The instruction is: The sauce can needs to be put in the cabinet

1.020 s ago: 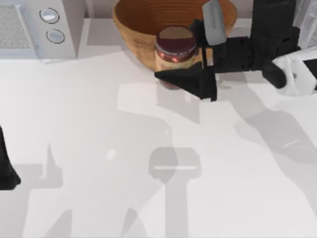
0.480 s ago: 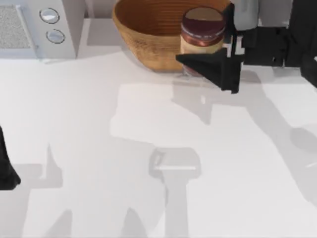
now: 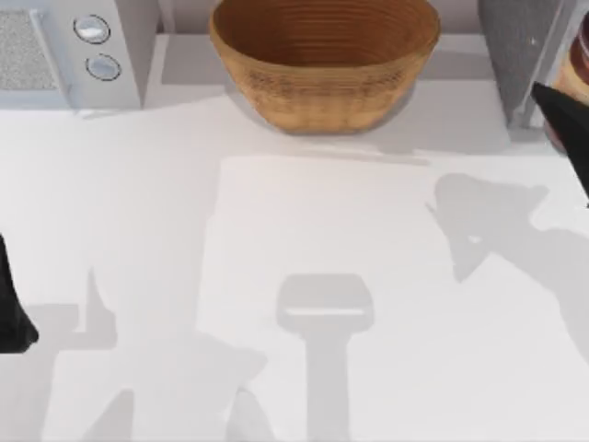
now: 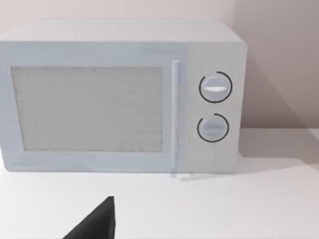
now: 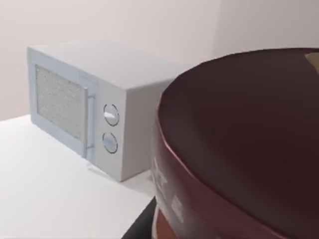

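The sauce can (image 3: 582, 60), with a maroon top and orange-yellow label, hangs at the top view's far right edge, just right of the cabinet (image 3: 517, 51) corner with its speckled grey top. My right gripper (image 3: 569, 115) is shut on the can, one black finger crossing its side. In the right wrist view the sauce can (image 5: 239, 139) looms very close, its maroon lid tilted toward the camera. My left arm (image 3: 13, 313) sits parked at the table's left edge.
A big woven basket (image 3: 324, 64) stands at the back centre, left of the cabinet. A white microwave (image 3: 69, 51) with two round knobs occupies the back left corner, and the microwave (image 4: 124, 94) faces the left wrist camera. The white table (image 3: 294, 276) spreads in front.
My right gripper has carried the sauce can from in front of the basket to the right and back, past the cabinet's corner to the view's edge. The left arm has not moved.
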`<state>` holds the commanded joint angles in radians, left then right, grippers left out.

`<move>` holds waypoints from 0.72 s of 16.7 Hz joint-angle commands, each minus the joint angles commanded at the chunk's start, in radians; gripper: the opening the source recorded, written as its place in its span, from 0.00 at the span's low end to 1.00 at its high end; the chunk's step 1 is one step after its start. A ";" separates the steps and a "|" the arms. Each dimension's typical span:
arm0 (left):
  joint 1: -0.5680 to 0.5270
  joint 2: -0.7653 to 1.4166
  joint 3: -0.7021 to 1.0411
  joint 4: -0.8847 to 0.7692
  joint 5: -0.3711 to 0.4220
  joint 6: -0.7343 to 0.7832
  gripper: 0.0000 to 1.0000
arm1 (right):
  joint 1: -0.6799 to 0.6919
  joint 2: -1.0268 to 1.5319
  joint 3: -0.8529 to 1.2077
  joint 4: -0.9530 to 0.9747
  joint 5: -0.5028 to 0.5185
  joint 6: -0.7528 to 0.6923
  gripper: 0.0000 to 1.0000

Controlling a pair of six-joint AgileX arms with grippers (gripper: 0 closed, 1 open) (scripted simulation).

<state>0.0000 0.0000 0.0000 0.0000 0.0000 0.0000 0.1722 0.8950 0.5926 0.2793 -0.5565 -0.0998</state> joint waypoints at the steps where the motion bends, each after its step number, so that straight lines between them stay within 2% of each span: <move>1: 0.000 0.000 0.000 0.000 0.000 0.000 1.00 | -0.020 -0.127 -0.067 -0.032 0.063 0.011 0.00; 7: 0.000 0.000 0.000 0.000 0.000 0.000 1.00 | -0.124 -0.696 -0.427 -0.200 0.400 0.071 0.00; 10: 0.000 0.000 0.000 0.000 0.000 0.000 1.00 | -0.158 -0.843 -0.546 -0.257 0.512 0.091 0.00; 12: 0.000 0.000 0.000 0.000 0.000 0.000 1.00 | -0.170 -0.888 -0.586 -0.276 0.551 0.099 0.00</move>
<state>0.0000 0.0000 0.0000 0.0000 0.0000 0.0000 0.0019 0.0068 0.0062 0.0031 -0.0059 -0.0012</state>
